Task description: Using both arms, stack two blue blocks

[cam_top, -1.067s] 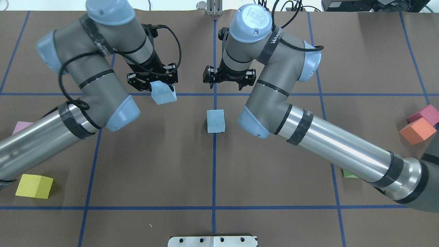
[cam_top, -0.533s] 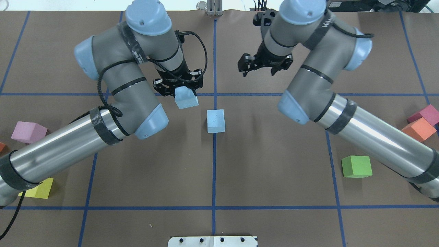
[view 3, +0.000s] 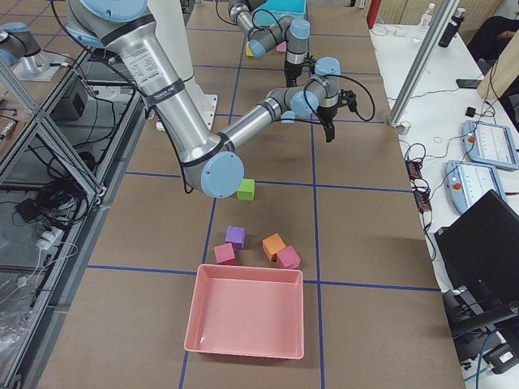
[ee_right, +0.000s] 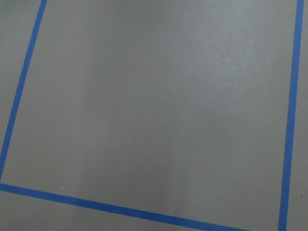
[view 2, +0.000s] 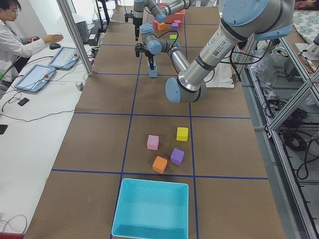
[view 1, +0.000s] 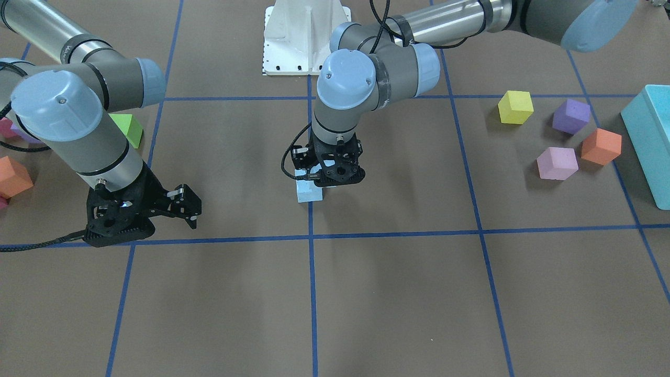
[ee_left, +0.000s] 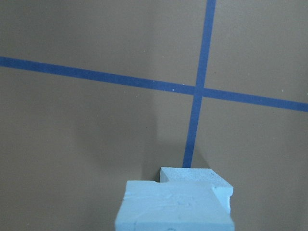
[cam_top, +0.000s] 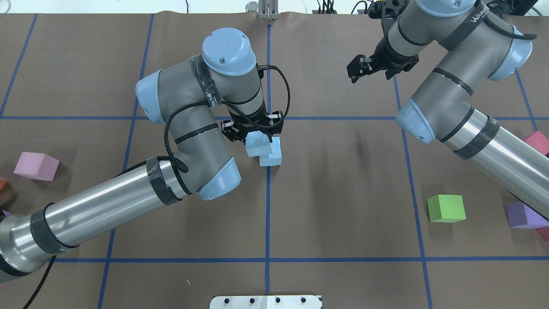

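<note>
My left gripper point(cam_top: 253, 131) is shut on a pale blue block point(cam_top: 256, 146) and holds it low over the second blue block point(cam_top: 273, 158), which rests on the centre blue line. The held block overlaps the resting one only partly, offset to the left in the overhead view. I cannot tell whether they touch. In the left wrist view the held block point(ee_left: 175, 207) fills the bottom edge and the resting block point(ee_left: 195, 174) peeks out behind it. In the front view the left gripper point(view 1: 331, 170) covers most of both blocks point(view 1: 309, 193). My right gripper point(cam_top: 377, 66) is open and empty, far back right.
A green cube point(cam_top: 446, 208), a purple cube point(cam_top: 521, 215) and a magenta cube point(cam_top: 538, 141) lie on the right. A pink cube point(cam_top: 36, 166) lies on the left. A turquoise bin point(view 1: 649, 136) and yellow, purple, orange and pink cubes point(view 1: 515, 106) sit on my left side. A pink bin point(view 3: 247, 316) sits on my right side.
My left gripper has carried its blue block to the right and nearer, from beside the resting block to partly over it. My right arm has pulled back and away to the right, gripper still open.
</note>
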